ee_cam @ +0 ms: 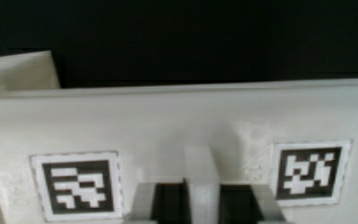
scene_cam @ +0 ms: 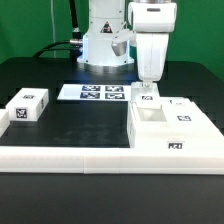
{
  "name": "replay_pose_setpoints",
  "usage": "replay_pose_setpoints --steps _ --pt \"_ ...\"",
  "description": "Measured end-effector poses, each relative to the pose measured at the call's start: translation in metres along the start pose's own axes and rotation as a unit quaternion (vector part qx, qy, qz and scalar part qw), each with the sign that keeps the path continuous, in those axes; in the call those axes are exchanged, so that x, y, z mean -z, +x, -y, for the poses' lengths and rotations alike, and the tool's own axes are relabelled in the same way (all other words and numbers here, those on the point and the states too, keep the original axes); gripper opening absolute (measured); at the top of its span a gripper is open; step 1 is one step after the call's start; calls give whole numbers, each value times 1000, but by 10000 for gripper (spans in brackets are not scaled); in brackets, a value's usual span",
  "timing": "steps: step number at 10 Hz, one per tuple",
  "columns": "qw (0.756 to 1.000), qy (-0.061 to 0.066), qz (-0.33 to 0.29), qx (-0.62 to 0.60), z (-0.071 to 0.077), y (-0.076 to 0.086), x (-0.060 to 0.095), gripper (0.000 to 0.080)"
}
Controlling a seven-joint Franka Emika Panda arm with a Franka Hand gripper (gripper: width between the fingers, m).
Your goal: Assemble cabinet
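Low white rail [scene_cam: 60,158] across frame bottom, likely bracing cabinet [scene_cam: 158,140] lower right; gripper [scene_cam: 147,91] pinched shut over tagged panel [scene_cam: 150,99], probably seating it.

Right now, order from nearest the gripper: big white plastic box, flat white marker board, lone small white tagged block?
Exterior view:
1. Big white plastic box, under the gripper.
2. Flat white marker board, middle.
3. Small white tagged block, view's far left.
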State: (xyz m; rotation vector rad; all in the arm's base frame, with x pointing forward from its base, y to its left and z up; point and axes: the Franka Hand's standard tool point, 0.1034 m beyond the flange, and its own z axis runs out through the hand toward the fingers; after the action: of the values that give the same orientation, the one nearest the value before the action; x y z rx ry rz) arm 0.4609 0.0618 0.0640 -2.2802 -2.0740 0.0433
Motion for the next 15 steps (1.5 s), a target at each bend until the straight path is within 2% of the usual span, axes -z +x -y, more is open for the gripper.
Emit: replay_pose_setpoints --steps 2,6,9,13,15 --pt "1000 -4 -2 7 -3 0 0 69" --pt "1000 -4 -2 9 -3 -1 0 69" --pt "1000 -8 -5 26 -19 -1 1 69" --pt "999 -9 -7 36 -32 -1 2 69" --pt "999 -9 -7 35 -31 -1 1 69"
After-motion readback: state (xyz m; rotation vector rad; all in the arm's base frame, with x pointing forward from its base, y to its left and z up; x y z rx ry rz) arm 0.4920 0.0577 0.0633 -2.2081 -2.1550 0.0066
